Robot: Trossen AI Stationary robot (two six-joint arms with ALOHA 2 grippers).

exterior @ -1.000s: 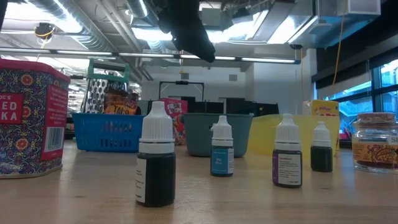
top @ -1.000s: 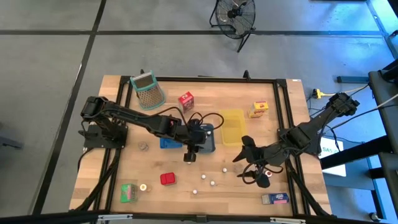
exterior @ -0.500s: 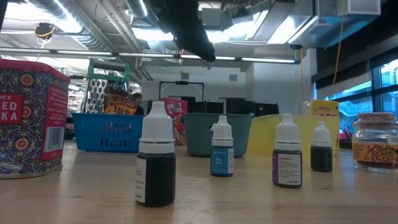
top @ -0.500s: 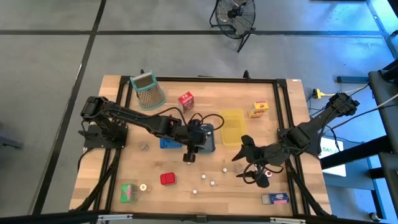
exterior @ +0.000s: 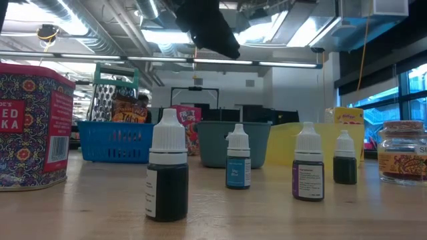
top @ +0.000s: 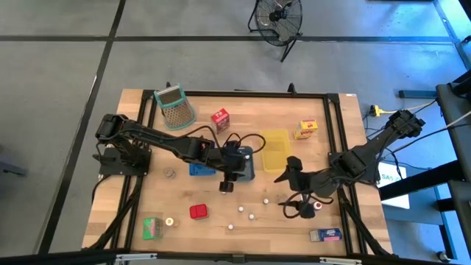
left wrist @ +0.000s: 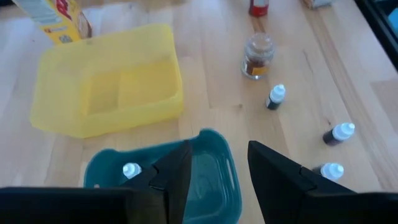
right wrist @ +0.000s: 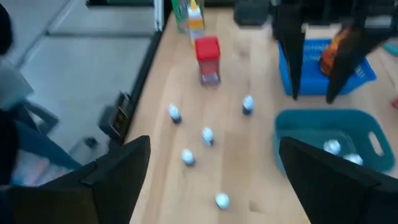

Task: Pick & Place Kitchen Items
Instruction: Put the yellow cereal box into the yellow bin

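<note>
We note white-capped dropper bottles (exterior: pixel 167 167) upright mid-table, red tin (top: pixel 198 212) and green carton (top: pixel 152 227) toward near-left corner, blue carton (top: pixel 324 235) near-right corner.

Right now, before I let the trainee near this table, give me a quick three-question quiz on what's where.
1. True or false: the yellow tray lies empty.
2. The left hand hovers at: A the teal tray, B the mesh basket, C the green carton.
3. Are the fingers of the right hand open or shut?
Key: 1 true; 2 A; 3 open.
</note>
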